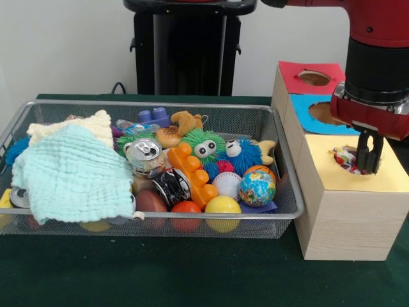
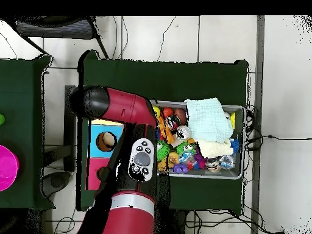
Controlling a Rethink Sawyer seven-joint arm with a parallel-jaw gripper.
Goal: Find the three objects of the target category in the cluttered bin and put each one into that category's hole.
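My gripper [image 1: 369, 167] hangs straight down over the yellow top [image 1: 361, 184] of the pale wooden box, its tips at the hole. It is shut on a white cloth with coloured dots [image 1: 345, 157], which bunches in the hole just left of the fingers and covers most of the opening. The wire mesh bin [image 1: 160, 103] stands to the left of the boxes, full of toys. No other dotted cloth shows in it. In the overhead view the red arm [image 2: 131, 116] hides the gripper and the yellow hole; the bin [image 2: 241, 111] lies to its right.
A mint waffle cloth [image 1: 70, 173] and a cream one [image 1: 70, 126] cover the bin's left half. Balls, a can [image 1: 146, 152], orange bricks [image 1: 192, 169] and furry toys fill the rest. The blue-topped hole [image 1: 323, 114] and the red-topped hole [image 1: 314, 78] lie behind the yellow box.
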